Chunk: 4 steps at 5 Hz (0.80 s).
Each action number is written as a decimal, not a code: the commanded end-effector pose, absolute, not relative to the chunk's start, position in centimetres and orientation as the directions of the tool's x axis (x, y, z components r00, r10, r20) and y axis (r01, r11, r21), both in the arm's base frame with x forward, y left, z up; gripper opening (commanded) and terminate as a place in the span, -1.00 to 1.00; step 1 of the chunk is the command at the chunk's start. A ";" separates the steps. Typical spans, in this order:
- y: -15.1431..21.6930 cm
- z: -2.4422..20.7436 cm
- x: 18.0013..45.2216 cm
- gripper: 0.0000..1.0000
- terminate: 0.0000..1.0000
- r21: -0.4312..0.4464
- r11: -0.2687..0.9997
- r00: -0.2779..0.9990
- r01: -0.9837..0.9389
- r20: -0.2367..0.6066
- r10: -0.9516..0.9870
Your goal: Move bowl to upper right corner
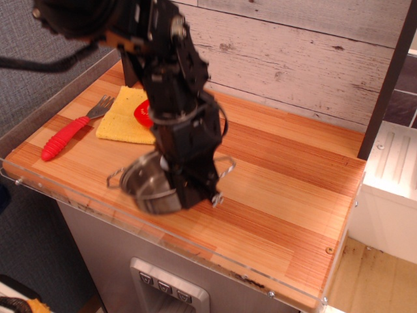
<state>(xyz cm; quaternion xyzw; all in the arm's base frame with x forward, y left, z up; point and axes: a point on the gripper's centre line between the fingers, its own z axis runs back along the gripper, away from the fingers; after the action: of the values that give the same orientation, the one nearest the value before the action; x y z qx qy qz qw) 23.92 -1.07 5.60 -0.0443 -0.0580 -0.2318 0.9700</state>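
Flanking the gripped bowl (151, 184): fork (68, 134), yellow cloth (126, 116), tomato (143, 113).

The striped wooden table (293, 176) carries a yellow cloth (125, 117) near its far left corner. A red-handled fork (68, 135) lies just left of the cloth, on the wood.

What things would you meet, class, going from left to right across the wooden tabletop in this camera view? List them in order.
Red-handled fork → yellow cloth → bowl, held tilted by the gripper → bare striped tabletop out to its right edge. The red tomato toy overlaps the cloth, so it is left out.
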 end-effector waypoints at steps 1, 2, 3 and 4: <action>-5.1 9.1 28.3 -1.00 -1.00 0.007 0.860 0.834 0.510 0.242 -0.496; -7.3 8.9 30.7 -1.00 -1.00 0.013 0.858 0.828 0.514 0.252 -0.500; -8.8 7.4 33.3 -1.00 -1.00 0.022 0.857 0.826 0.516 0.254 -0.504; -9.4 5.6 35.5 -1.00 -1.00 0.035 0.859 0.833 0.510 0.227 -0.504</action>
<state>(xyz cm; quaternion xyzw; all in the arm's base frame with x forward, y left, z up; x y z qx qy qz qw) 35.41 -9.32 3.94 -0.0155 -0.0894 -0.2596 0.9614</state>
